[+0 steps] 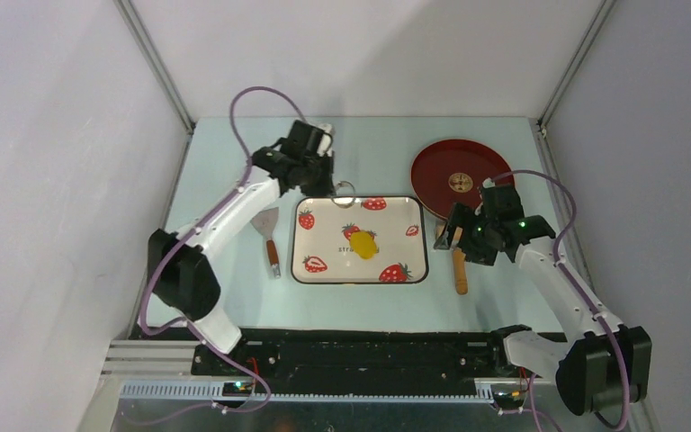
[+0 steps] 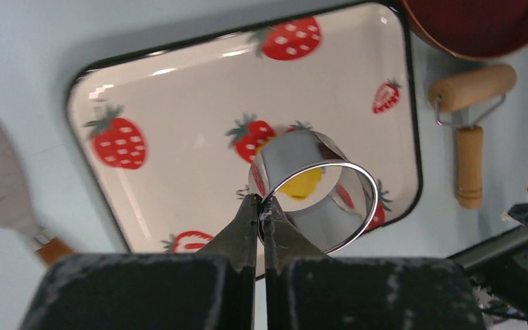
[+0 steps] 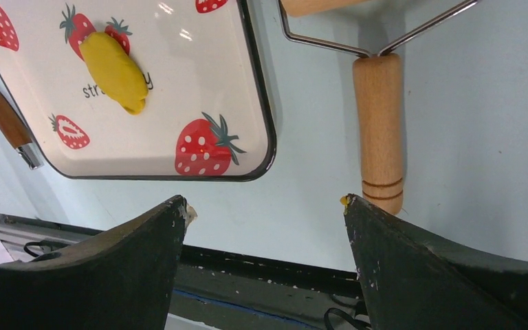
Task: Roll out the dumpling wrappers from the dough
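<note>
While the left gripper point(image 2: 261, 206) pinches the wall of the shiny metal ring cutter point(image 2: 295, 148) at the tray's far rim, the bright-yellow soft dough lump point(image 1: 363, 244) lies clear of both grippers, mid-tray on the white strawberry-print tray point(image 1: 396, 252), bench centre. Right gripper point(image 3: 265, 203) spread wide, holding nothing, above the wooden rolling pin point(image 3: 378, 124); its roller is cropped in the right wrist view. Pin handle just beside the tray's right rim, not touching. Tan-brown printed emblem point(image 1: 460, 182) on the dark red round plate point(image 1: 432, 166), far right.

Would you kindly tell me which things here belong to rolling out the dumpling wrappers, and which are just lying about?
Job in hand: yellow dough on the strawberry tray; wooden roller; ring cutter, pinched in the left pincer.
Lying about: spatula, left of the tray, untouched.
</note>
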Controlling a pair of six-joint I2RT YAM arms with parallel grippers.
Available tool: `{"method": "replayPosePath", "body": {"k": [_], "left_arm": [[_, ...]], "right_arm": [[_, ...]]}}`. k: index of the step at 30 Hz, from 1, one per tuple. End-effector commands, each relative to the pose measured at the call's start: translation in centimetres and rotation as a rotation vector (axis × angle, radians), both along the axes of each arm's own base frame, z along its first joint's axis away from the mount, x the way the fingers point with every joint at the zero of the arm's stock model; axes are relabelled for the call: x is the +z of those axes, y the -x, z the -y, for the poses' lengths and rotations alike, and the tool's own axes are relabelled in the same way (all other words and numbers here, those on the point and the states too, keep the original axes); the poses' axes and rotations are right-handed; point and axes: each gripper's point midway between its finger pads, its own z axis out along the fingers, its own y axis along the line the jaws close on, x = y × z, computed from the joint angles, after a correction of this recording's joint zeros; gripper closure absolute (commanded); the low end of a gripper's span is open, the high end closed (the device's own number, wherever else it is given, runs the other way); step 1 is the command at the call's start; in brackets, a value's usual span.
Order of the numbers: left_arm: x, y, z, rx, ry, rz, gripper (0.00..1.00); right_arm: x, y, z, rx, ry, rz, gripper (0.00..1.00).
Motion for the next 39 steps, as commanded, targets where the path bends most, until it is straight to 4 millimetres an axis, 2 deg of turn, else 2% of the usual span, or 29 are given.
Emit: {"method": "replayPosePath", "body": {"k": [1, 4, 7, 10, 17, 20, 23, 26, 27, 28, 29, 30, 31, 32, 34, 38, 39], "left_arm": [[-0.3, 1.1, 4.7, -0.057, -0.011, -0.005, 1.0], [-2.1, 2.6, 7.6, -0.092, -0.019, -0.053, 1.0], [-3.7, 3.6, 9.2, -0.099, -0.031, -0.092, 1.0], [-5.4, 3.8, 9.8, -0.083, -0.062, -0.115, 1.0], [-7.0, 3.8, 9.5, -0.078, -0.098, -0.136, 1.0], [-7.5, 3.9, 8.8, -0.073, -0.121, -0.135, 1.0], [-7.9, 4.0, 8.1, -0.067, -0.135, -0.142, 1.0], [-8.4, 4.2, 7.6, -0.061, -0.139, -0.162, 1.0], [-8.5, 4.2, 7.5, -0.061, -0.137, -0.166, 1.0], [-8.5, 4.2, 7.4, -0.062, -0.137, -0.167, 1.0], [-8.5, 4.1, 7.4, -0.062, -0.135, -0.168, 1.0], [-8.5, 4.1, 7.3, -0.064, -0.136, -0.168, 1.0], [-8.5, 4.0, 7.2, -0.063, -0.134, -0.167, 1.0], [-8.5, 4.0, 7.2, -0.063, -0.134, -0.169, 1.0], [-8.4, 3.9, 7.1, -0.063, -0.129, -0.17, 1.0], [-8.0, 3.9, 6.9, -0.065, -0.121, -0.166, 1.0], [-8.0, 3.8, 6.8, -0.062, -0.121, -0.166, 1.0]], "right_arm": [[1.7, -0.2, 0.7, 0.008, -0.002, 0.041, 0.11], [1.5, 0.0, 1.1, 0.003, -0.007, 0.037, 0.11], [1.3, 0.2, 1.5, -0.007, -0.013, 0.036, 0.11], [0.8, 0.4, 1.5, -0.005, -0.024, 0.023, 0.11], [1.0, -0.3, 0.2, 0.014, -0.068, 0.037, 0.12], [1.2, -0.8, -1.5, 0.041, -0.101, 0.037, 0.16], [1.8, -2.2, -3.6, 0.079, -0.127, 0.037, 0.2], [1.9, -3.6, -6.6, 0.127, -0.175, 0.013, 0.21], [2.5, -3.8, -7.7, 0.155, -0.204, 0.016, 0.22], [2.2, -4.4, -8.5, 0.156, -0.22, -0.001, 0.22], [3.0, -4.6, -9.8, 0.177, -0.254, 0.004, 0.23], [2.8, -5.2, -10.5, 0.183, -0.269, -0.002, 0.24], [3.7, -5.4, -11.7, 0.201, -0.306, 0.002, 0.27], [3.4, -5.9, -12.4, 0.209, -0.318, -0.004, 0.28], [4.3, -6.8, -14.2, 0.234, -0.349, 0.003, 0.3], [4.0, -8.0, -16.9, 0.265, -0.36, -0.027, 0.34], [3.8, -8.1, -17.3, 0.271, -0.362, -0.035, 0.38]]}}
